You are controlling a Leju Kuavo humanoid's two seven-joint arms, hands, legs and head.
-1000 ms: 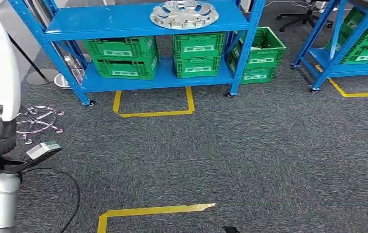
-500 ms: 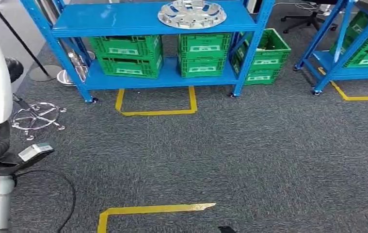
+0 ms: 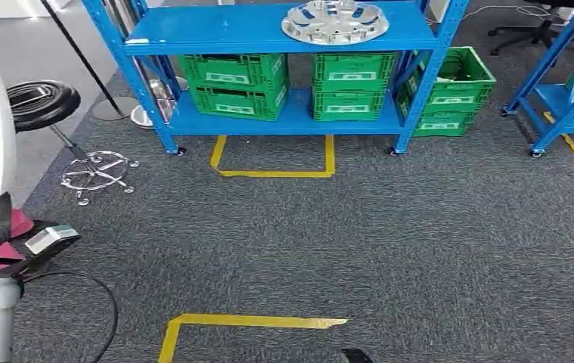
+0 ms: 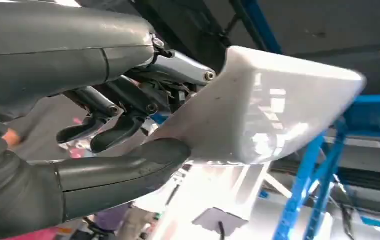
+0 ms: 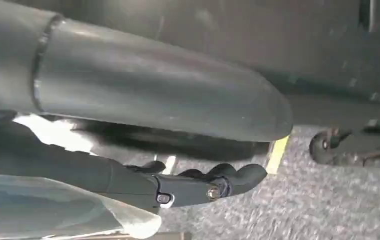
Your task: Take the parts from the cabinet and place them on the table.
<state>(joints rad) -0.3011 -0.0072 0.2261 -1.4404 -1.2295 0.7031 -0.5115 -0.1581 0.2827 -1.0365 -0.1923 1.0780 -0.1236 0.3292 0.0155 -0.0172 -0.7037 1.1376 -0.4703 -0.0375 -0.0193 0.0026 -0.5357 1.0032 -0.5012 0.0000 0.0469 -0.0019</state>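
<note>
One silver hubcap (image 3: pixel 334 21) lies atop the blue cabinet (image 3: pixel 215 36); the left hand (image 4: pixel 122 135) clamps a white part (image 4: pixel 258 110), the right hand's (image 5: pixel 198 185) fingers curl inward, empty.

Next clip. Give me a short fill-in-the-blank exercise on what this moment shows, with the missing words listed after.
1. The silver wheel cover lies on the ______ shelf of the blue rack.
2. The crates on the rack's lower shelf are ______ in colour.
3. The tape marking the floor in front of the rack is ______.
4. The black stool stands to the ______ of the rack in the head view.

Missing words: top; green; yellow; left
</note>
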